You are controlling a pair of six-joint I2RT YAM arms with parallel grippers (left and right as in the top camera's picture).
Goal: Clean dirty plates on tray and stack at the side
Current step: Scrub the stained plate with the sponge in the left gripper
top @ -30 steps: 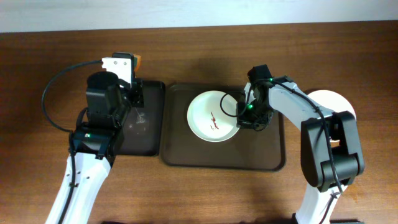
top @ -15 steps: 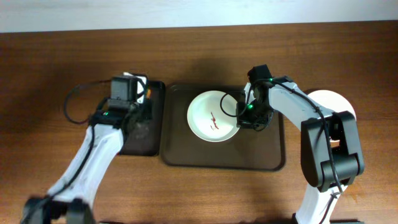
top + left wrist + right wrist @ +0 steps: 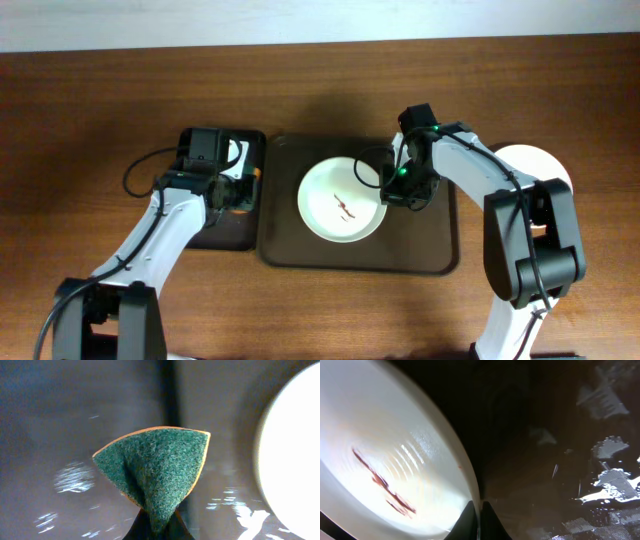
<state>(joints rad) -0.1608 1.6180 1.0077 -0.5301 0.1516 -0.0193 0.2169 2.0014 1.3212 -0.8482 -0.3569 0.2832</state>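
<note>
A white plate [image 3: 340, 201] with a dark-red smear at its centre lies on the dark-brown tray [image 3: 420, 250]. My right gripper [image 3: 386, 187] is shut on the plate's right rim; the right wrist view shows the rim pinched between the fingers [image 3: 480, 510] and the smear on the plate [image 3: 385, 485]. My left gripper [image 3: 243, 188] is shut on a green scouring sponge with an orange edge [image 3: 157, 467], low over the black tray [image 3: 215, 235], near the plate's left side [image 3: 295, 455]. A plain white plate [image 3: 540, 165] lies on the table at the right.
The smaller black tray stands left of the brown tray, touching it. The wooden table [image 3: 80, 120] runs round both. A pale wall strip runs along the far edge.
My left arm has swung down and right over the black tray with the sponge. The plate has shifted slightly toward the front of the tray. The right gripper keeps its hold.
</note>
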